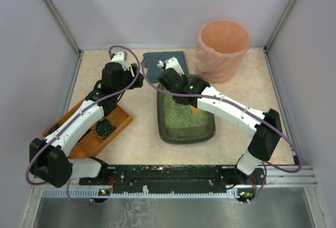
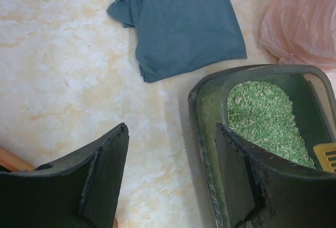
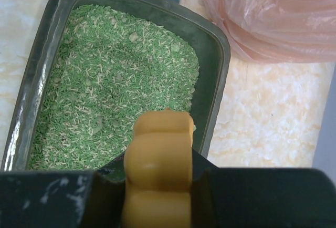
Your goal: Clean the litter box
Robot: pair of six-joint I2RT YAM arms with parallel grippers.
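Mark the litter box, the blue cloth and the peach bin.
litter box [image 3: 215, 81], right wrist view, right rim.
blue cloth [image 2: 184, 26], left wrist view, its middle.
peach bin [image 1: 220, 60], top external view, front wall.

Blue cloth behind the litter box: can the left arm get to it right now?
Probably yes. The left gripper is open and empty beside the litter box, and only bare table lies between it and the blue cloth just ahead.
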